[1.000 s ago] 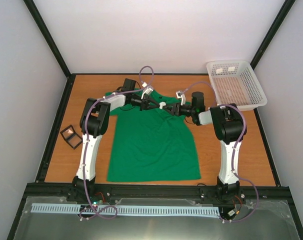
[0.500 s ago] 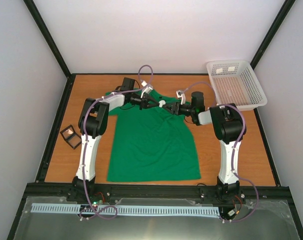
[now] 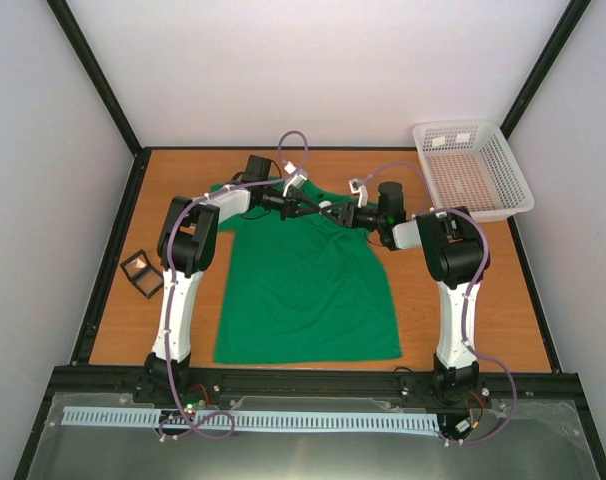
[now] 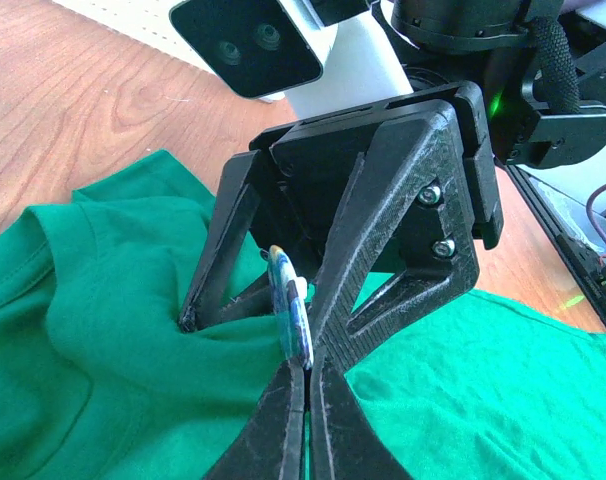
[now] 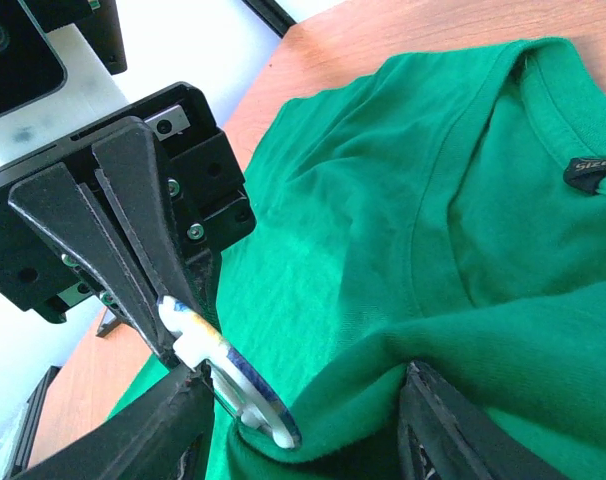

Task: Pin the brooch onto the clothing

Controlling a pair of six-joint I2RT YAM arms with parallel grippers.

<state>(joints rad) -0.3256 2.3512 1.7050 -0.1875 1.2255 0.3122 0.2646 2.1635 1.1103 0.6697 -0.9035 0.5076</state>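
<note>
The green T-shirt lies flat on the table, collar toward the back. My left gripper is shut on the brooch, a small round badge held edge-on above the cloth near the collar. In the right wrist view the brooch shows its blue rim and white back, its lower edge touching a raised fold of the T-shirt. My right gripper is open, its fingers spread either side of that fold and pressing into the cloth. The dark label sits at the collar.
A small black square-framed case lies on the wood left of the shirt. A white plastic basket stands at the back right corner. Black frame rails run along the table's edges.
My right gripper has hardly moved beside the left gripper, and the two still meet tip to tip over the shirt's upper part. The brooch stays held in the left gripper.
</note>
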